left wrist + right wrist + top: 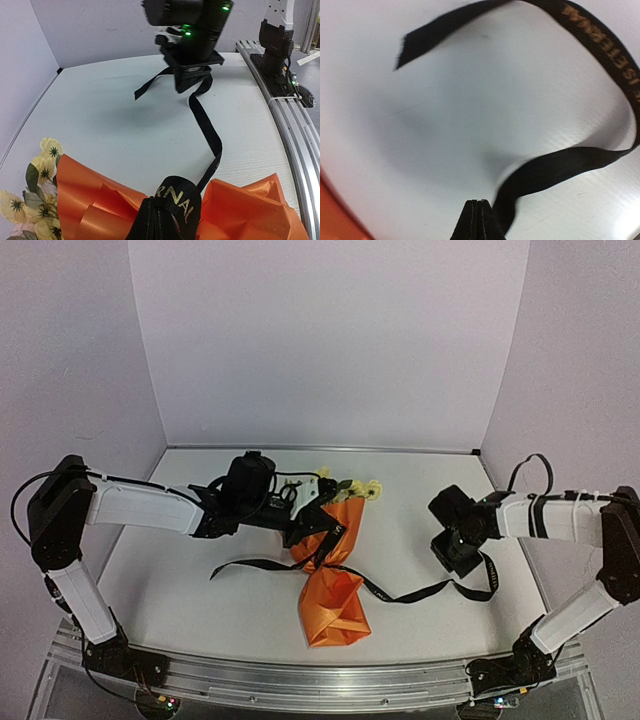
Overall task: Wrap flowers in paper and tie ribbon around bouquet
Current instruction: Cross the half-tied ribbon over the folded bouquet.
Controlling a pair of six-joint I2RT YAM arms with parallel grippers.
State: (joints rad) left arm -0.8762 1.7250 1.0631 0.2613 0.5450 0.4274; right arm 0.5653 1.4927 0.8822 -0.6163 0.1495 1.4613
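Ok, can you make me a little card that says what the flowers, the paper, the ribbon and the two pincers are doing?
flowers: yellow, poking out of the paper's far end
paper: orange, wrapped round the stems, lying on the table
ribbon: black, round the paper's middle; one tail lies on the table, the other runs below the right pincer
left pincer: shut, seemingly on the ribbon at the paper's middle
right pincer: shut on nothing, above the table

The left arm (140,508) is stretched across to the middle, with the left gripper (304,530) pressed closed. The right arm (560,518) is bent inward, and the right gripper (477,207) is pointed down, closed over the ribbon (560,170) without holding it.
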